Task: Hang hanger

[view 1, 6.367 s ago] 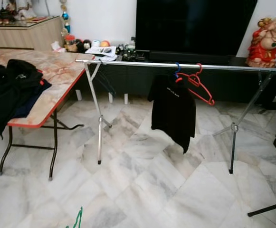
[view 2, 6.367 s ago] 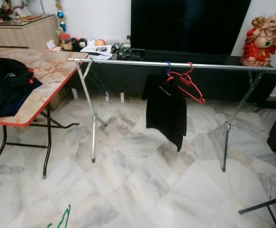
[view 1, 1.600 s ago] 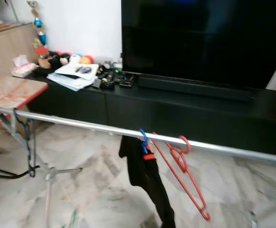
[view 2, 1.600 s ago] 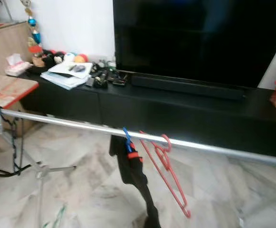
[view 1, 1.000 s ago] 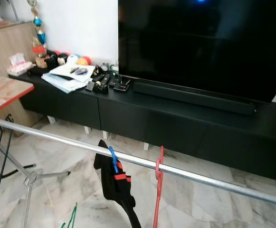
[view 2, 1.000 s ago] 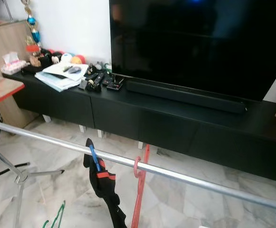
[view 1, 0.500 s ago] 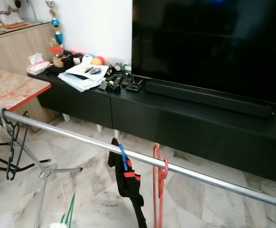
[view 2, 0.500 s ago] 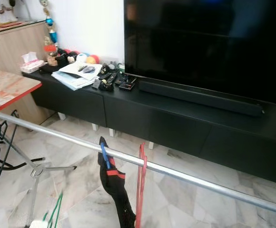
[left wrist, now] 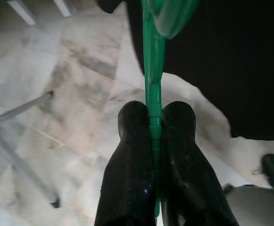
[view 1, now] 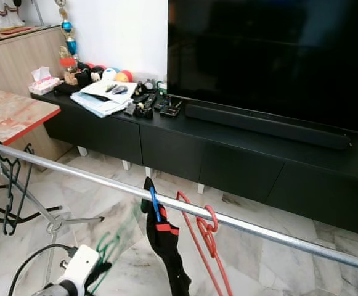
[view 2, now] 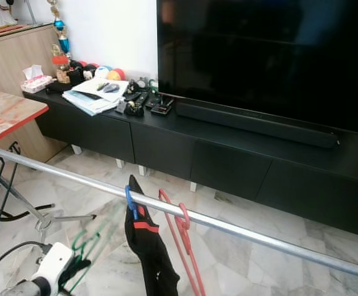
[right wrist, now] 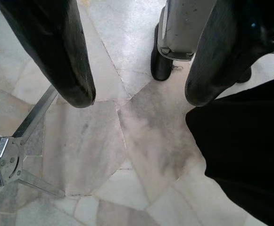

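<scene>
Risen into the eye views since half a second ago: left gripper (view 1: 100, 269), low at the left, fingers (left wrist: 137, 155) clenched on the stem of a green hanger (view 1: 114, 243), blurred, below and in front of the rail (view 1: 92, 175). Earlier just a green sliver near the floor. Held short of the rail, not hooked on it. On the rail: a blue hanger (view 1: 155, 205) carrying a black garment (view 1: 169, 253), and a little to its right a red hanger (view 1: 206, 237) tilted on its hook. Toward the rail's left end, a black hanger (view 1: 9, 197), near the corner of a red-edged table (view 1: 18, 117). Behind, a black TV (view 1: 271, 55) on a low black cabinet (view 1: 185, 145) strewn with papers (view 1: 101, 98) and remotes. Right gripper (right wrist: 137, 94) released, fingers (right wrist: 66, 61) spread wide over marble floor (right wrist: 141, 136), beside a dark cloth edge and a metal stand foot (right wrist: 4, 160).
</scene>
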Tool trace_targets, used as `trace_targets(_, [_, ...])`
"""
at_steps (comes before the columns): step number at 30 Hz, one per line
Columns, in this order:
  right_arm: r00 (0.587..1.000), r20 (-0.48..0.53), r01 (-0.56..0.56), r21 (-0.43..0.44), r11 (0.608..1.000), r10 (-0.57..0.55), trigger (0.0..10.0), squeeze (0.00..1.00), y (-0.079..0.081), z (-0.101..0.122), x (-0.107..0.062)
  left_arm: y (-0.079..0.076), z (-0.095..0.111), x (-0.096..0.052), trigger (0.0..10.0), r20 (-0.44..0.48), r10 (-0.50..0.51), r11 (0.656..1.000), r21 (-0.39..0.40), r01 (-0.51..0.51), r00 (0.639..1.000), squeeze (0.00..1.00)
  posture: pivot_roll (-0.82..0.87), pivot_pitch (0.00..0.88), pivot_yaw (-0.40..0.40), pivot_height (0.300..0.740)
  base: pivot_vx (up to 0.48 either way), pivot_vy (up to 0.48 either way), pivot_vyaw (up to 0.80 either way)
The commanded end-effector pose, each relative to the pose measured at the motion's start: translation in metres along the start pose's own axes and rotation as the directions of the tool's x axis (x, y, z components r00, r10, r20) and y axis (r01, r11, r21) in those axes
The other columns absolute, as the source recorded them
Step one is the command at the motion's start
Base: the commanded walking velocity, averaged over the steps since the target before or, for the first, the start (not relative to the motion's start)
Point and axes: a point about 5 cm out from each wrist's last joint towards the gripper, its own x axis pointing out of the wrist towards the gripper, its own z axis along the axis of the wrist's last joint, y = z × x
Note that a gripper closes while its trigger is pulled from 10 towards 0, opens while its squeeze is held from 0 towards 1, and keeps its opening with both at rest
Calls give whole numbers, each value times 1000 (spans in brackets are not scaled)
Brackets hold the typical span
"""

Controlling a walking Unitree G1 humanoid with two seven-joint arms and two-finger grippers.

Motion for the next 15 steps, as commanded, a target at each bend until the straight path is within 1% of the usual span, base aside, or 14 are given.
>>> trace_targets(1, [1000, -1, 0, -9, 1000, 0, 10000, 0, -1, 1, 0, 20, 22, -4, 10000, 106, 76, 996, 32, -80, 991, 0, 167, 0, -23, 740, 0, 0, 0])
trace_targets(2, [1000, -1, 0, -9, 1000, 0, 10000, 0, -1, 1, 0, 25, 29, -5, 10000, 135, 90, 995, 32, -96, 987, 0, 167, 0, -23, 740, 0, 0, 0])
trace_targets(3, [1000, -1, 0, -9, 1000, 0, 10000, 0, -1, 1, 0, 25, 29, -5, 10000, 135, 90, 995, 32, -96, 987, 0, 167, 0, -23, 740, 0, 0, 0])
trace_targets(4, [1000, -1, 1, -10, 1000, -1, 10000, 0, -1, 1, 0, 30, 39, -7, 10000, 171, 97, 993, 44, -106, 981, 0, 171, 0, -25, 740, 0, 0, 0])
trace_targets(6, [1000, -2, 2, -11, 1000, -2, 10000, 0, -1, 1, 0, 34, 49, -8, 10000, 201, 91, 993, 61, -105, 975, 0, 172, 0, -25, 740, 0, 0, 0])
trace_targets(8, [1000, -2, 4, -15, 1000, -4, 10000, 0, 0, 1, 0, 40, 65, -8, 10000, 229, 94, 987, 102, -120, 969, 0, 171, 0, -23, 740, 0, 0, 0])
trace_targets(12, [1000, -1, 3, -15, 1000, -3, 10000, 0, 0, 1, 0, 41, 74, -5, 10000, 249, 89, 987, 105, -119, 964, 0, 167, 0, -20, 740, 0, 0, 0])
trace_targets(13, [1000, 0, 1, -13, 1000, -1, 10000, 0, 0, 1, 0, 40, 81, -1, 10000, 250, 79, 990, 92, -105, 965, 0, 167, 0, -18, 740, 0, 0, 0])
trace_targets(15, [1000, 0, 1, -12, 1000, -1, 10000, 0, 0, 1, 0, 40, 82, 0, 10000, 247, 80, 991, 88, -104, 966, 0, 167, 0, -17, 740, 0, 0, 0])
